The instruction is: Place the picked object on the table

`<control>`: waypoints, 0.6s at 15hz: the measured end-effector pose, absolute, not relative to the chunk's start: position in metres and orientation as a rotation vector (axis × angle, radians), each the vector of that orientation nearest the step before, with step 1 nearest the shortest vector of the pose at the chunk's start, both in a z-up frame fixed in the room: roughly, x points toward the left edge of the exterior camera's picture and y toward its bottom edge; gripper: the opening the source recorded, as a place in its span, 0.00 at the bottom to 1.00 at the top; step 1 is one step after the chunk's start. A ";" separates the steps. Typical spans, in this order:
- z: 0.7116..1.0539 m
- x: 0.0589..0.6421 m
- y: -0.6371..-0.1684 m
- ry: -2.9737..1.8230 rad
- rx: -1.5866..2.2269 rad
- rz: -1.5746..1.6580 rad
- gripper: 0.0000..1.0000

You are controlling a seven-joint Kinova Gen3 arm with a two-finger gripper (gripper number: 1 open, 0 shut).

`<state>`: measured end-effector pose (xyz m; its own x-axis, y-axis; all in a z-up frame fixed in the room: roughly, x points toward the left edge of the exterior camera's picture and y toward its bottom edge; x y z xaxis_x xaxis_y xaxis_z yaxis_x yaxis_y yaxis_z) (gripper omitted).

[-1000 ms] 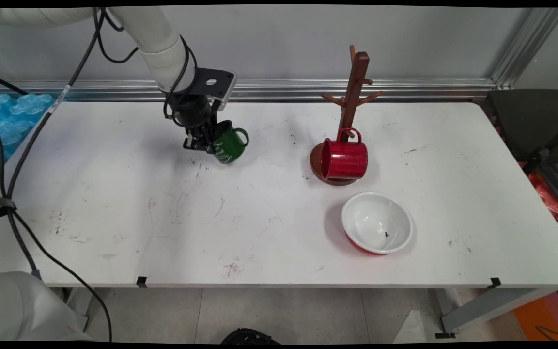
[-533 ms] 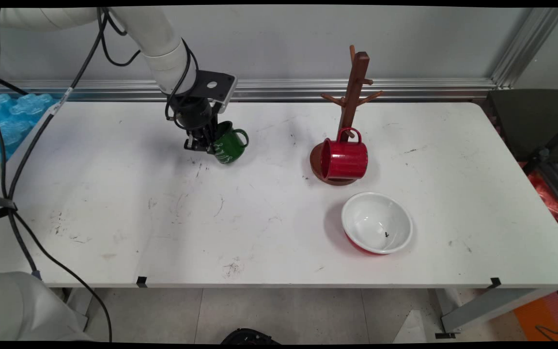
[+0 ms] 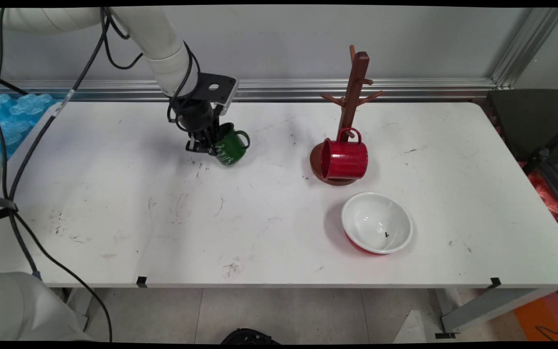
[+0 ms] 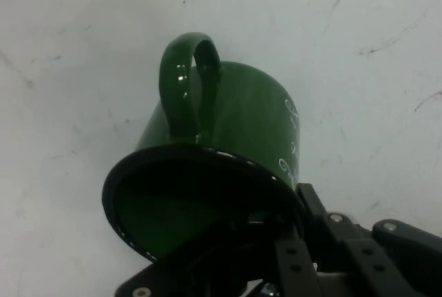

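White arm (image 3: 155, 36) w/ black cables (image 3: 41, 126), black gripper (image 3: 206, 145), probably screwed linkage.

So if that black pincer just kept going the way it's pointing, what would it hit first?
Probably the white table. The pincer points down and already grips the rim of the green mug, so the tilted mug would likely touch first.

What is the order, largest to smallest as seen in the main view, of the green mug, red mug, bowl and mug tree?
1. Mug tree, tallest overall.
2. Bowl.
3. Red mug.
4. Green mug, partly hidden by the gripper.
The bowl sits nearer the camera, so its lead over the red mug is unsure.
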<state>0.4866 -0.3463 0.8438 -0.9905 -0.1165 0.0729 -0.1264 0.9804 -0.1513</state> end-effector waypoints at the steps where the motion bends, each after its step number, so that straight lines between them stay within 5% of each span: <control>1: 0.843 0.487 -0.346 -3.063 0.187 0.241 0.00; 6: 0.840 0.488 -0.346 -3.064 0.185 0.241 0.00; 7: 0.840 0.488 -0.346 -3.064 0.185 0.240 1.00; 9: 0.839 0.488 -0.346 -3.064 0.184 0.239 1.00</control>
